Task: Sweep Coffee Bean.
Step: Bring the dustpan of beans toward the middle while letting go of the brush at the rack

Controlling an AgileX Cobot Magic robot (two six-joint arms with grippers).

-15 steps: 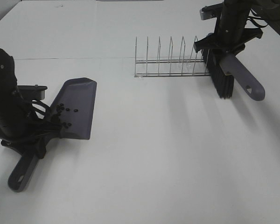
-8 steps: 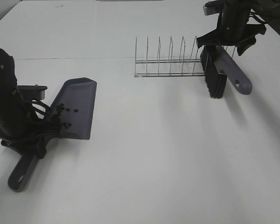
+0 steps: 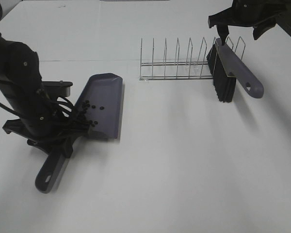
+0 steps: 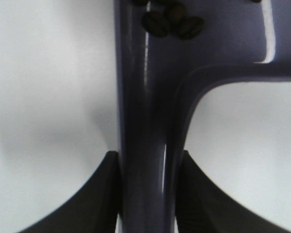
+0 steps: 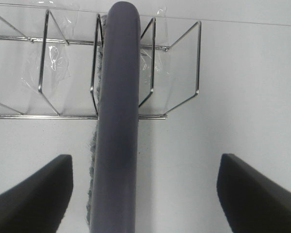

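The grey dustpan (image 3: 106,99) is held just above the white table at the left, with several coffee beans (image 3: 89,107) near its back wall. My left gripper (image 3: 63,141) is shut on the dustpan's handle (image 3: 49,171). In the left wrist view the handle (image 4: 146,145) runs between the two fingers (image 4: 103,194), and beans (image 4: 172,22) sit just beyond them. The brush (image 3: 226,73) leans in the right end of the wire rack (image 3: 177,65), bristles down. My right gripper (image 3: 240,31) hovers open above it. The brush handle (image 5: 117,121) lies apart from both fingers (image 5: 34,194).
The wire rack (image 5: 48,73) stands at the back middle of the table (image 3: 184,160). A faint seam line crosses the table behind the dustpan.
My right gripper opened, let go of the brush, and rose; the brush now rests in the rack. My left arm carried the dustpan rightward and slightly back.
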